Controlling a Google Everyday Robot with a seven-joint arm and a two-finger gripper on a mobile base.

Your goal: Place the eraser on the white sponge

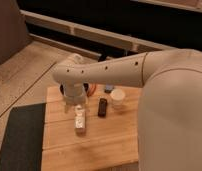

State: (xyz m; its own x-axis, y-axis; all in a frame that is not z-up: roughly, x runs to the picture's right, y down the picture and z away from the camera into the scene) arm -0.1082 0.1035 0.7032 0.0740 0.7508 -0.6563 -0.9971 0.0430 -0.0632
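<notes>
One eraser [102, 107], one white sponge [117, 97], one bottle [80, 122], one bowl [87, 88] (half hidden), one hand [79, 106] above bottle.

Robot arm [111, 70]: smooth cream tube, approx. cylindrical, w/ a row of small dark screw holes along its side, widening at right into a big rounded pale-grey shell [176, 110], no markings visible. At the wrist [69, 75] it ends in a rounded cream knuckle w/ a short grey-white cylinder under it. The gripper [78, 104] hangs below that at the arm's left end, same pale colour.
</notes>
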